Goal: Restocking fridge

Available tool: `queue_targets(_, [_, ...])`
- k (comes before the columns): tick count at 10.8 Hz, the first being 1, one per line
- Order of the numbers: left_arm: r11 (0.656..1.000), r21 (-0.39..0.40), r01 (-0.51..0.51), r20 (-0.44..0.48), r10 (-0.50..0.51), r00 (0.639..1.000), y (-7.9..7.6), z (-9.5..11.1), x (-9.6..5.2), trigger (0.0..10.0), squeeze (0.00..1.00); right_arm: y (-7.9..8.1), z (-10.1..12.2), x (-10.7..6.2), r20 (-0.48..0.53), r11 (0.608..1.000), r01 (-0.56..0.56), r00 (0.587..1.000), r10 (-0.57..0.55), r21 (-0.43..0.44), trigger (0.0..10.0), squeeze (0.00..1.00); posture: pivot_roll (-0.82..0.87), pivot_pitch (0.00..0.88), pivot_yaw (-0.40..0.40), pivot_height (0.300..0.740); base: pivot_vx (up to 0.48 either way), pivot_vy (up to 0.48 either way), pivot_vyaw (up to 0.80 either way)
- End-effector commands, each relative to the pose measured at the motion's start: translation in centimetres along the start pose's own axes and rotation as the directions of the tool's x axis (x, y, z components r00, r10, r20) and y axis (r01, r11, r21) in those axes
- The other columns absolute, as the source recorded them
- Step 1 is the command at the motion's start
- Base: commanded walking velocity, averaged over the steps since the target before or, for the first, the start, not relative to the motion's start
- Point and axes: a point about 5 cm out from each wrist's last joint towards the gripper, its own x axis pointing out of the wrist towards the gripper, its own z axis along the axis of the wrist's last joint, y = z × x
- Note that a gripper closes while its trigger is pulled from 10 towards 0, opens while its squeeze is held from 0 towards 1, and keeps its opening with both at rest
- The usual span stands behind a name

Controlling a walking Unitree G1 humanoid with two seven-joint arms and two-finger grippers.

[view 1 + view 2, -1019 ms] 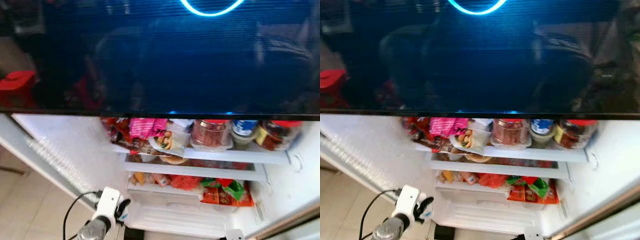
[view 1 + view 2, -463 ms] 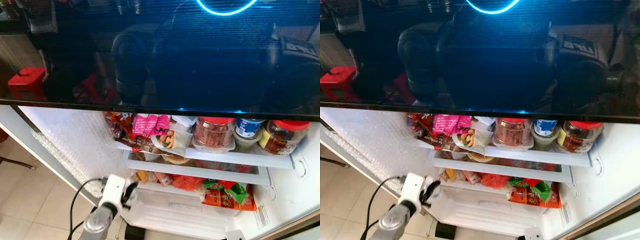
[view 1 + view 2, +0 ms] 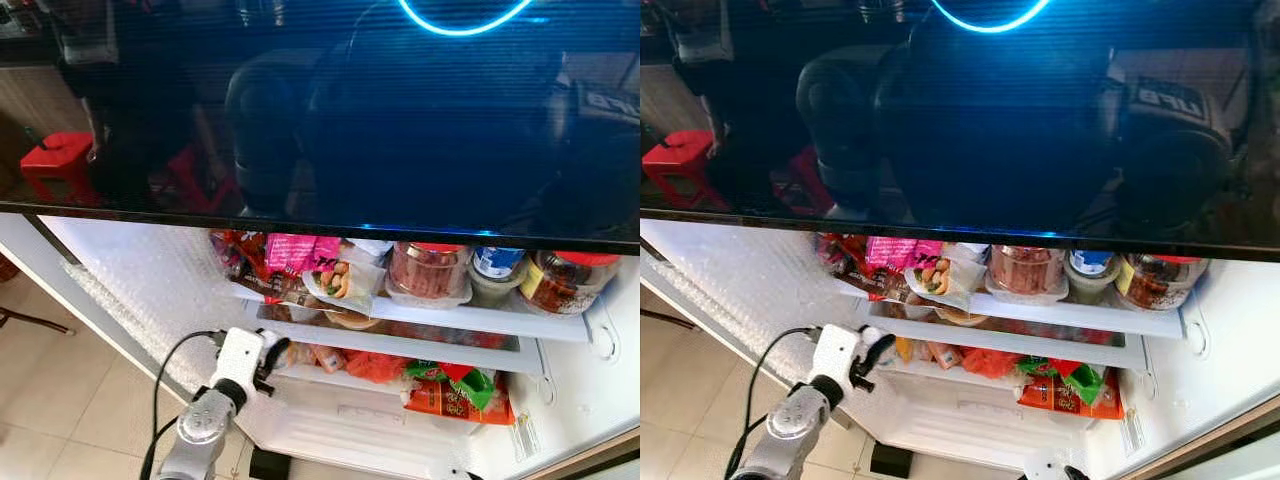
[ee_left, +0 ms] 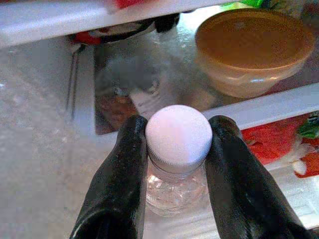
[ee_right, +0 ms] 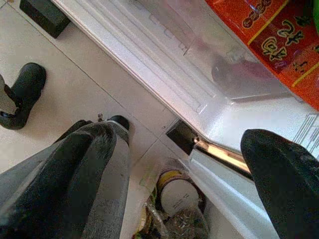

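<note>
Two black fingers (image 4: 119, 179) of the left hand (image 4: 177, 172) are clamped on a clear bottle (image 4: 177, 186) just under its white cap (image 4: 178, 133), at the left end of the fridge (image 3: 560, 390) shelves, near a tan lidded bowl (image 4: 254, 50). Lower down, the right hand (image 5: 189, 164) hangs spread wide over the floor (image 5: 84, 94) beside the fridge.

I note the left pincer (image 4: 175, 144): matt black rubbery fingers (image 4: 117, 184) on a clear glossy plastic bottle with a smooth white matt cap (image 4: 178, 135). Tan lidded tub (image 4: 253, 47) looks smooth, satin plastic. Fridge shelves (image 3: 420, 318) are white glossy plastic. Dark upper door panel (image 3: 320, 110) is mirror-glossy. Orange snack packet (image 5: 271, 45) is shiny film. Floor tiles (image 5: 65, 84) are smooth, pale.
</note>
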Motion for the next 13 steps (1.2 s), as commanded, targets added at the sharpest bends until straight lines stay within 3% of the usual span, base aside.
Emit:
queue_targets(1, [1.000, 0.005, 0.007, 0.003, -0.007, 1.000, 0.1, 0.0, -0.2, 10.0, 0.00, 2.3, -4.0, -1.0, -0.164, 0.996, -0.080, 0.984, 0.073, -0.035, 10.0, 0.00, -0.08, 0.073, 0.084, 0.740, 0.000, 0.000, 0.00])
queue_targets(3, [1.000, 0.011, 0.008, 0.002, -0.008, 1.000, 0.2, 0.0, -0.4, 10.0, 0.00, 2.5, -4.1, -1.0, -0.172, 0.995, -0.086, 0.982, 0.078, -0.040, 10.0, 0.00, -0.07, 0.065, 0.085, 0.740, 0.000, 0.000, 0.00])
queue_targets(5, [1.000, 0.027, 0.001, 0.006, -0.002, 1.000, 0.6, 0.2, -0.3, 10.0, 0.00, 2.6, -3.7, -0.9, -0.149, 0.994, -0.108, 0.984, 0.102, -0.029, 10.0, 0.00, -0.07, 0.075, 0.084, 0.705, 0.000, 0.000, 0.00])
queue_targets(7, [0.999, 0.037, -0.010, 0.022, 0.009, 1.000, 0.9, 0.8, 0.0, 10.0, 0.00, 2.6, -3.4, -0.9, -0.122, 0.993, -0.115, 0.986, 0.110, -0.036, 10.0, 0.00, -0.07, 0.082, 0.082, 0.700, 0.000, 0.000, 0.00])
queue_targets(9, [0.999, 0.041, -0.015, 0.028, 0.014, 1.000, 1.0, 1.0, 0.2, 10.0, 0.00, 2.7, -3.4, -0.9, -0.130, 0.966, -0.147, 0.984, 0.121, -0.212, 10.0, 0.00, -0.07, 0.090, 0.082, 0.700, 0.000, 0.000, 0.00])
queue_targets(11, [0.999, 0.042, -0.020, 0.029, 0.019, 0.999, 1.1, 1.1, 0.2, 10.0, 0.00, 2.7, -3.5, -0.9, -0.139, 0.940, -0.169, 0.981, 0.133, -0.297, 10.0, 0.00, -0.07, 0.093, 0.080, 0.695, 0.000, 0.000, 0.00])
queue_targets(13, [0.999, 0.044, -0.021, 0.032, 0.020, 0.999, 1.0, 1.2, 0.3, 10.0, 0.00, 2.8, -3.6, -1.0, -0.130, 0.946, -0.178, 0.980, 0.147, -0.271, 10.0, 0.00, -0.07, 0.095, 0.079, 0.680, 0.000, 0.000, 0.00])
